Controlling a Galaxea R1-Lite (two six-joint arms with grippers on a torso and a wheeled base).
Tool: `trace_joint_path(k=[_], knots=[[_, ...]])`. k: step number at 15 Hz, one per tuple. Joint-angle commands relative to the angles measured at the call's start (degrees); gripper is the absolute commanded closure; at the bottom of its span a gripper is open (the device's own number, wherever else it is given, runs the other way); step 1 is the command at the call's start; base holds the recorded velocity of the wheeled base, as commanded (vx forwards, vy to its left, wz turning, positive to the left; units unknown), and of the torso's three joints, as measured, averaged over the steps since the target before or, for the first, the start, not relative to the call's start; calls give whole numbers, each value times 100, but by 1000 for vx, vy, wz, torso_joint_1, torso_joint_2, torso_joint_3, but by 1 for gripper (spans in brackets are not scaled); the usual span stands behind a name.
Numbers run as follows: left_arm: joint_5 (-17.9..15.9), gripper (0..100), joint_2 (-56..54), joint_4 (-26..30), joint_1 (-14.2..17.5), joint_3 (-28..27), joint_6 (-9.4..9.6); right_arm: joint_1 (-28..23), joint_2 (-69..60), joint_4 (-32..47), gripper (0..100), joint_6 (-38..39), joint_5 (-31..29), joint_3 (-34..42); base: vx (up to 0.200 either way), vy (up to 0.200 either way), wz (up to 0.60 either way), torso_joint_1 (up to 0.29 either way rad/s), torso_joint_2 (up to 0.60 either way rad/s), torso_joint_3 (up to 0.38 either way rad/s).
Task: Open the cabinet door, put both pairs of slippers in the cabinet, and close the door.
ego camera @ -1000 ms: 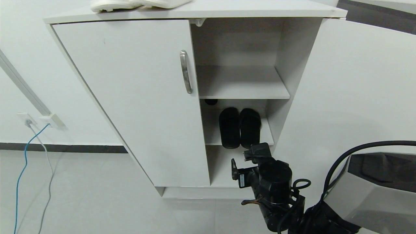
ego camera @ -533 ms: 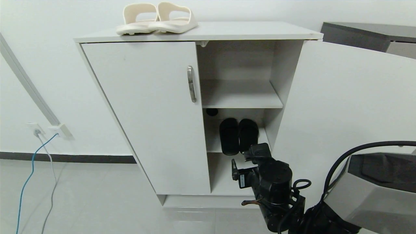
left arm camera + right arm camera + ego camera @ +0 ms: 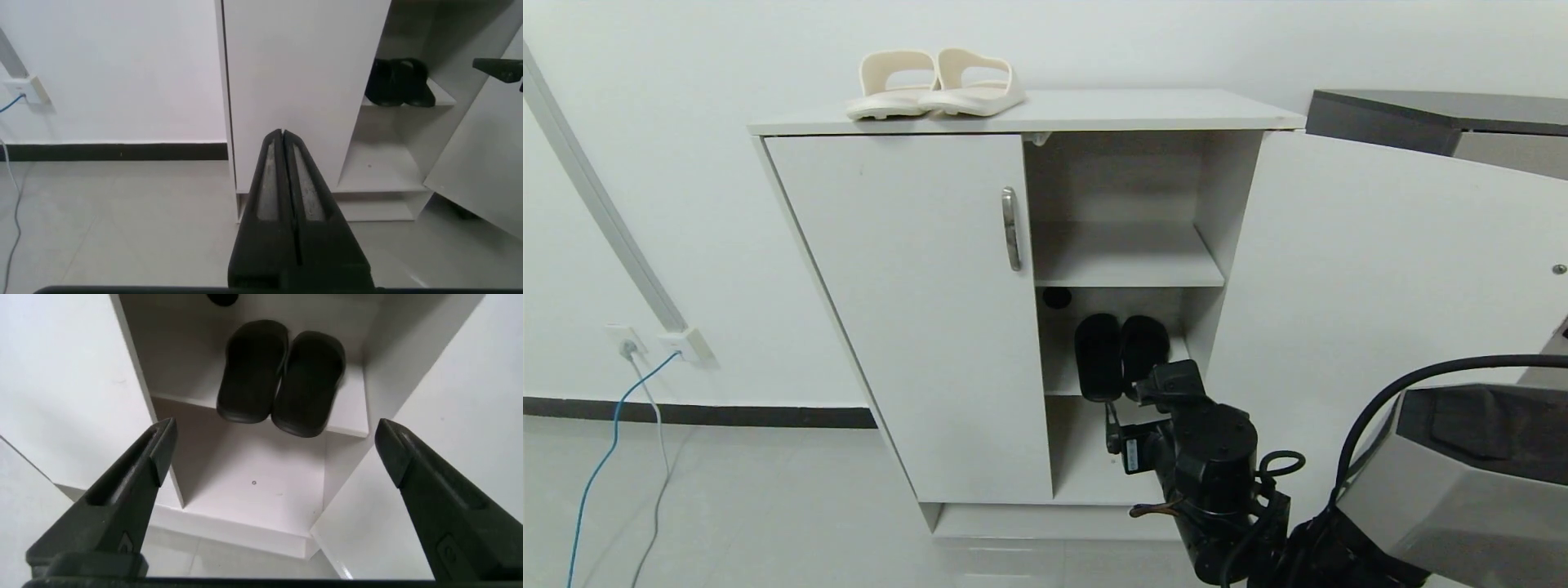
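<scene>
The white cabinet (image 3: 1160,108) stands with its right door (image 3: 1380,269) swung open and its left door (image 3: 915,310) closed. A black pair of slippers (image 3: 1121,353) lies side by side on the middle shelf, toes inward. A beige pair of slippers (image 3: 935,83) rests on the cabinet's top. My right gripper (image 3: 1168,382) hangs low in front of the open compartment, open and holding nothing (image 3: 275,433), with the black slippers (image 3: 280,376) beyond its fingers. My left gripper (image 3: 282,139) is shut and holds nothing, facing the closed door near the floor; the black slippers (image 3: 399,82) lie off to one side.
The upper shelf (image 3: 1127,257) and bottom shelf (image 3: 1094,478) are bare. Wall sockets (image 3: 658,345) with a blue and a grey cable trailing to the floor sit left of the cabinet. A grey unit (image 3: 1445,118) stands behind the open door.
The head camera has shifted, so the cabinet sits lower and smaller in the picture and its top with the beige slippers shows fully. The slippers, doors and right arm have not moved.
</scene>
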Motion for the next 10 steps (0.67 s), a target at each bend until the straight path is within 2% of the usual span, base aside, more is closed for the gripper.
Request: trace_joint_path(k=[1,2,10], knots=[[-1,100,7,6,2,1,-4,-11,10,-2,0,0,2,3,0,0,0,0,0,0],[-1,100,7,6,2,1,-4,-20,10,-2,0,0,2,3,0,0,0,0,0,0],[-1,100,7,6,2,1,-13,-20,10,-10,0,0,2,29,0,200,0,2,2,2]])
